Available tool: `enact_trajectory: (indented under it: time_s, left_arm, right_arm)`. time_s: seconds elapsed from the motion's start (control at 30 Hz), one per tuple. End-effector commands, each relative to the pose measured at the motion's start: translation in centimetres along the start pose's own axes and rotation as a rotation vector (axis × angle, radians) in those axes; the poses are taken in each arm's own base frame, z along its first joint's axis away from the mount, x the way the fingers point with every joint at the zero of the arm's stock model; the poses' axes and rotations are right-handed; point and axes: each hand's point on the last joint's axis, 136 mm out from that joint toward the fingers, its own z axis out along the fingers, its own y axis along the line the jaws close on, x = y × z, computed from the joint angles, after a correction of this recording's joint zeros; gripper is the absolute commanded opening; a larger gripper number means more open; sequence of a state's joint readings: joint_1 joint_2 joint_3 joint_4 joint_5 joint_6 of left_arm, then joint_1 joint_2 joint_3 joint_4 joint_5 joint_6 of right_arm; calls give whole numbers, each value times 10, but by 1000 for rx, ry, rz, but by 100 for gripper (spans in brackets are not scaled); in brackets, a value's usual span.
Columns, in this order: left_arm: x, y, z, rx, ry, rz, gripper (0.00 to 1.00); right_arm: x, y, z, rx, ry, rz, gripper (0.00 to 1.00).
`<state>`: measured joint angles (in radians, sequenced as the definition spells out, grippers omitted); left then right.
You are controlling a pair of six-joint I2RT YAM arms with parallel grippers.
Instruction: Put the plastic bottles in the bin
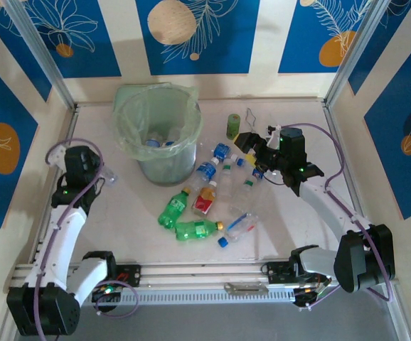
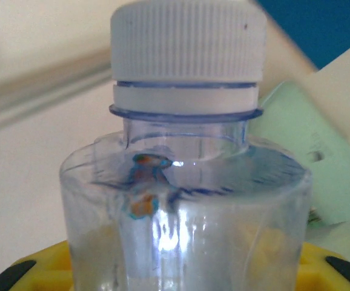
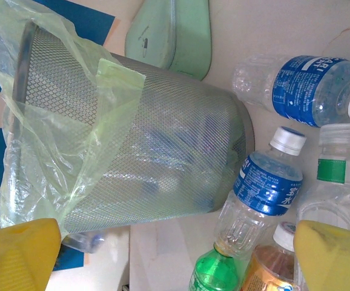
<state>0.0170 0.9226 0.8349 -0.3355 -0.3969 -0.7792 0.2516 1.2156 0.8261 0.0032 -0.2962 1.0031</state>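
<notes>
Item: bin (image 1: 168,165), pale green and bag-lined, upright at the far left-centre of the table (image 1: 120,238). We see at least 2 blue-capped bottles lying inside. Item: plastic bottles (image 1: 207,202) left outside, about 9 by our count, in a loose cluster from just beside the bin's base toward the right, some touching. 2 are green, 1 is red-labelled, and the rest are clear, most with blue labels. Item: left gripper (image 1: 95,172), held up to the left of the bin, pinching a clear bottle (image 2: 187,200) with a white cap between its yellow fingers, not yet over the rim. Item: right gripper (image 1: 252,144), fingers spread wide with nothing between them, hovering at the far right end of the cluster, near an olive-green cylinder (image 1: 232,126) that is no part of the job. Progress: we judge the task begun but mostly ahead, with 1 bottle in hand. Room: bare table lies left of and in front of the bin, giving the left arm an open path to the rim, where the loose bag edge could catch. The walls (image 1: 212,87) stand close behind the bin and at both sides. The crowded cluster leaves the right fingers little room between neighbours.
</notes>
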Motion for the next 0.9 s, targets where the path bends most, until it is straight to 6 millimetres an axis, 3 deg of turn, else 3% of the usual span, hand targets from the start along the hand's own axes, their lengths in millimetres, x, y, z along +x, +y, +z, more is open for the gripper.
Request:
enact_trajectory:
  time_s: [0.0,0.2,0.4,0.5,0.67,0.77,0.87]
  left_arm:
    - [-54,-31,-18,56,-130,190,40]
    - [-114,-110,-54,310,-201,187,40]
    - [-138,-186,-92,648,-190,111,38]
    - [-135,-215,-106,770,-181,92,38]
    - [-112,-266,-128,937,-192,176,38]
    - [-88,-295,-128,1001,-146,272,38]
    - [-57,-313,-116,1004,-85,380,38]
  right_arm:
    - [2,11,-4,-25,5,-25,99]
    - [3,12,-3,-28,10,-27,99]
    - [4,12,-3,-30,13,-28,99]
    - [5,12,-3,-31,15,-28,99]
    - [7,12,-3,-31,19,-28,99]
    - [8,12,-4,-29,20,-32,99]
    - [9,10,-5,-24,17,-27,99]
